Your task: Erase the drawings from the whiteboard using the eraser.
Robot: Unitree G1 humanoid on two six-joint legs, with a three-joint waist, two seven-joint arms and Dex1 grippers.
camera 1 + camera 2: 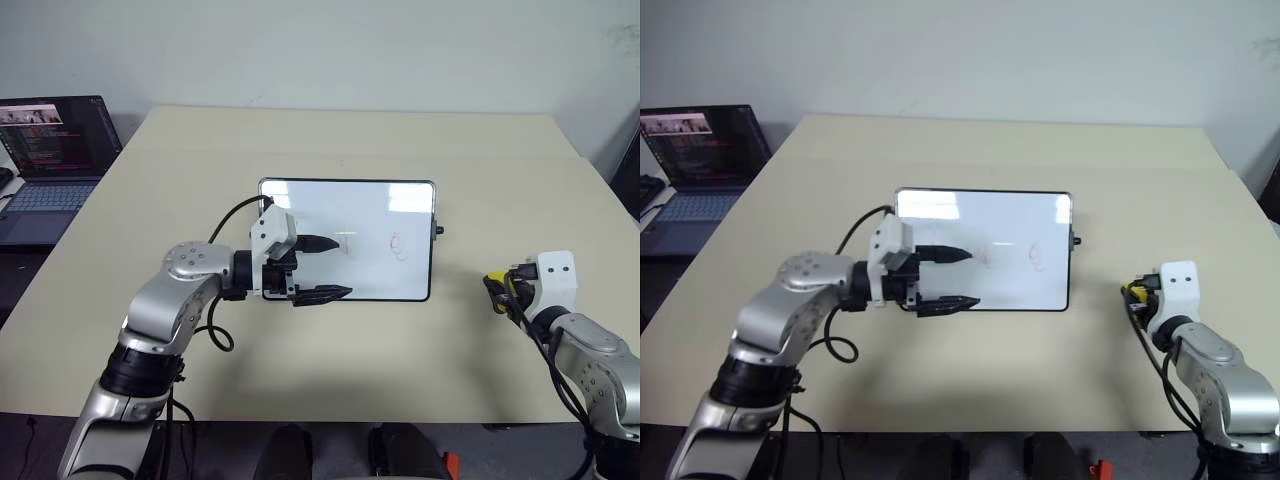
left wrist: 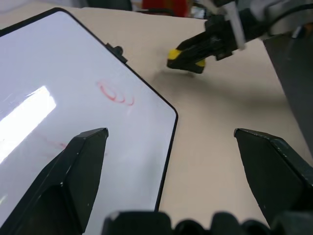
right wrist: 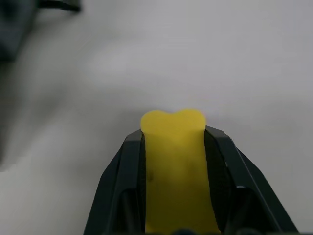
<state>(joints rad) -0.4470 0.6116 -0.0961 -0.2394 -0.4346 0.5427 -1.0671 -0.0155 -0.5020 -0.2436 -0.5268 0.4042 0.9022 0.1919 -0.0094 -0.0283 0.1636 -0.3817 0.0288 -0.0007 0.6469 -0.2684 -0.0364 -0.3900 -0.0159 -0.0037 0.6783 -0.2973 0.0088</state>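
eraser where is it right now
The eraser is clamped in the right gripper, just above the table, right of the whiteboard.

I'm getting even, soft overhead light — the table [image 1: 420, 140] is bright with weak shadows. White glare streaks sit on the whiteboard [image 1: 380, 215]. My right wrist view is out of focus — the eraser [image 3: 173, 161] and background look smeared.

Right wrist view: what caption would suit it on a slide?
The right claw shut on the yellow eraser, its end bulging between the black fingers, above the pale table.
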